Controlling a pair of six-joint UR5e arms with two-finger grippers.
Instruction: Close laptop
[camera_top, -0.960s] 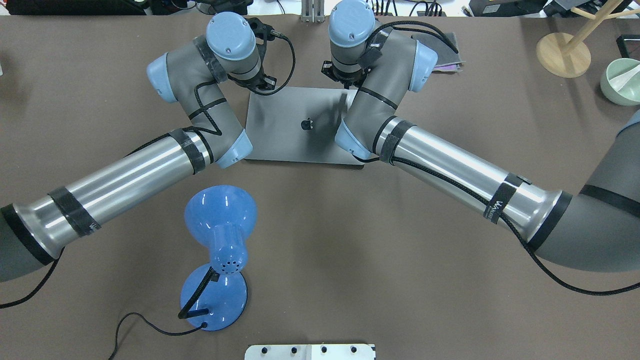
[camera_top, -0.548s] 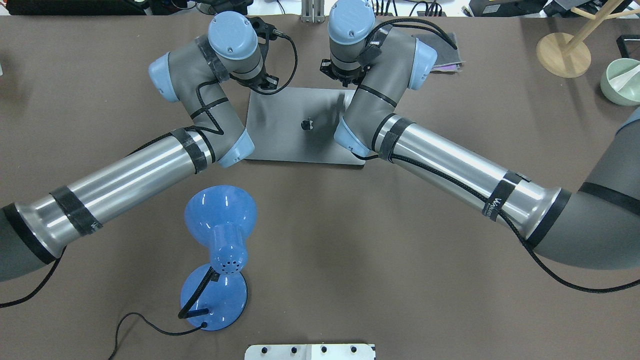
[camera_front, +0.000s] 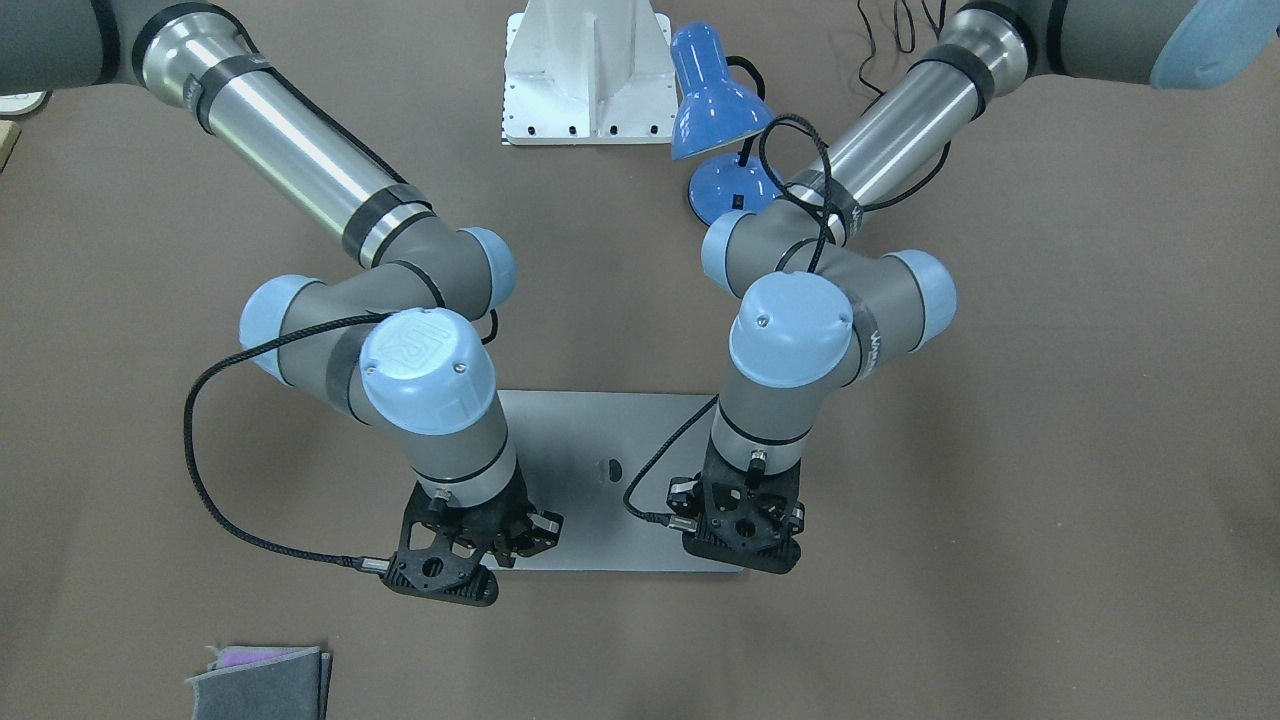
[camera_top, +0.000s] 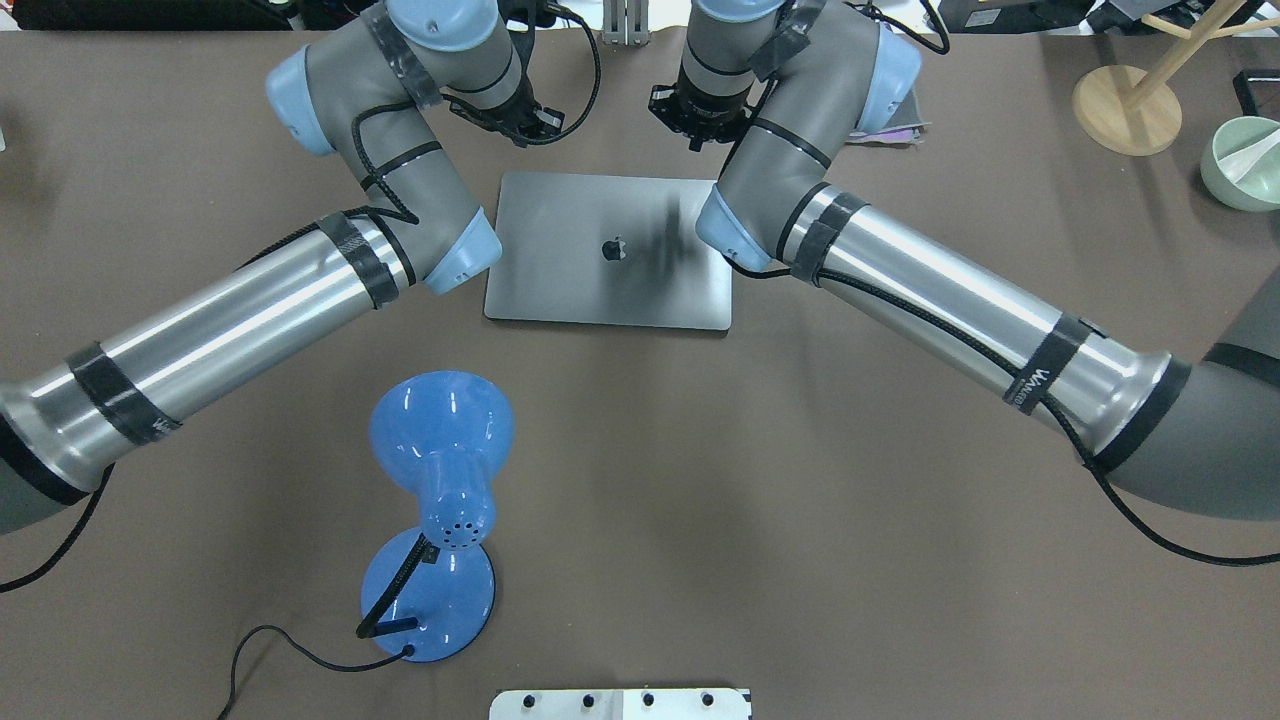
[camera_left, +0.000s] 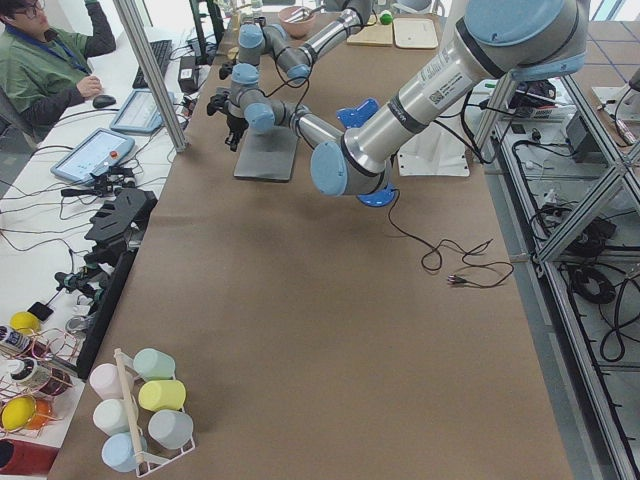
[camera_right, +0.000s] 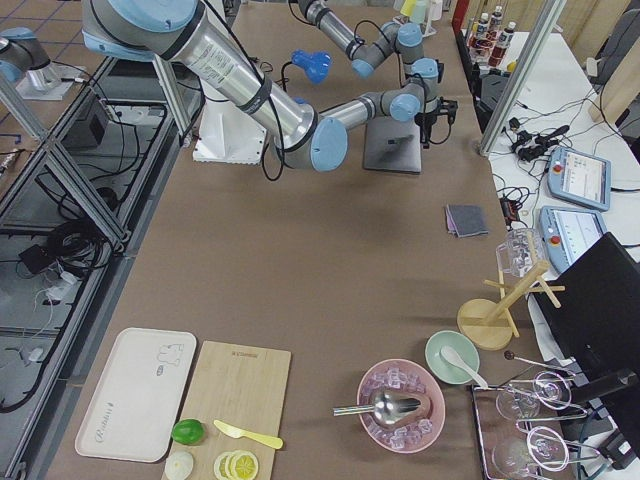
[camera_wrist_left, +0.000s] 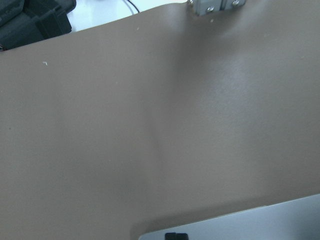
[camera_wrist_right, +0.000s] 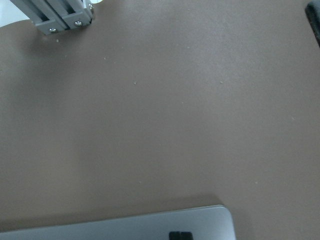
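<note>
Two end effectors, one laptop, sundry table items. Laptop (camera_top: 610, 250): slim silver-grey, lid shut flat with the dark apple logo facing up, lying on the brown table (camera_top: 800, 550) between the two arms, roughly mid-width and toward the operators' side. Left end effector (camera_front: 742, 535): points downward over the laptop's operator-side edge, near one corner. Its fingers are hidden beneath the wrist body in both fixed views, but they are closed and held clear above the lid. The left wrist view gives only a rounded corner of the laptop (camera_wrist_left: 240, 222) at the bottom of the frame, with bare table beyond it. Right end effector (camera_front: 455, 560): points downward at the other corner of the same edge, partly over the table just past the lid. Its fingers are likewise hidden, but they too are closed and not touching the lid. The right wrist view gives a strip of the laptop (camera_wrist_right: 125, 225) with a rounded corner, and table beyond. Blue desk lamp (camera_top: 440, 500): stands on the robot's side of the laptop, well apart from it, cord trailing from its base. Grey felt pouch (camera_front: 260, 680): lies flat near the table edge on the operators' side, beyond the right end effector. Pale green bowl (camera_top: 1240, 165): sits at the far right of the table.
</note>
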